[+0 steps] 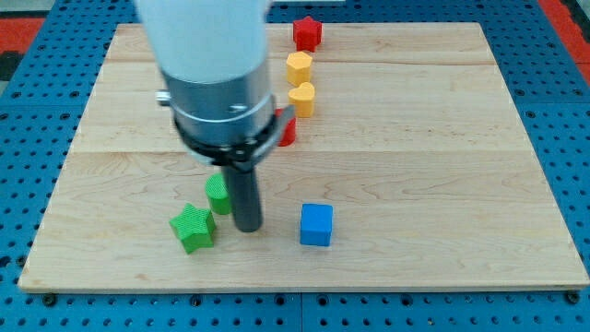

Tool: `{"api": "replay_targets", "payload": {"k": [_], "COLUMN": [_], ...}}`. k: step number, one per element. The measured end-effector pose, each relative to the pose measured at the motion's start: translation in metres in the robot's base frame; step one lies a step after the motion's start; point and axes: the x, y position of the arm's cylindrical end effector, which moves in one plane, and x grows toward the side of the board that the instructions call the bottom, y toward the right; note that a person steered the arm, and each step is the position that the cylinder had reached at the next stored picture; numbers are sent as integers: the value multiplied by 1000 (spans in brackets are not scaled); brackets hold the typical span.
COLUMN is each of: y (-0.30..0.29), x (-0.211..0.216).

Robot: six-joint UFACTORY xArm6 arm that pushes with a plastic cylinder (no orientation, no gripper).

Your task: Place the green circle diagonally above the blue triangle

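The green circle (pixel 218 194) is a small green cylinder at the view's lower left of centre, partly hidden behind my rod. My tip (pixel 247 227) rests on the board just right of it and slightly below, touching or nearly touching its side. No blue triangle shows; it may be hidden behind the arm. A blue cube (pixel 316 224) sits to the right of my tip.
A green star (pixel 194 228) lies at the lower left of my tip. A red block (pixel 287 131) peeks out beside the arm. Two yellow blocks (pixel 299 67) (pixel 301 99) and a red star (pixel 307 33) line up near the top. The wooden board (pixel 442 138) sits on a blue pegboard.
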Motion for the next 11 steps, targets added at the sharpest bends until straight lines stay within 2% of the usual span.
{"api": "replay_targets", "payload": {"k": [1, 4, 5, 6, 7, 8, 10, 11], "y": [6, -140, -138, -165, -185, -144, -149, -177], "x": [-9, -68, -82, -60, -81, -108, -137, -96]}}
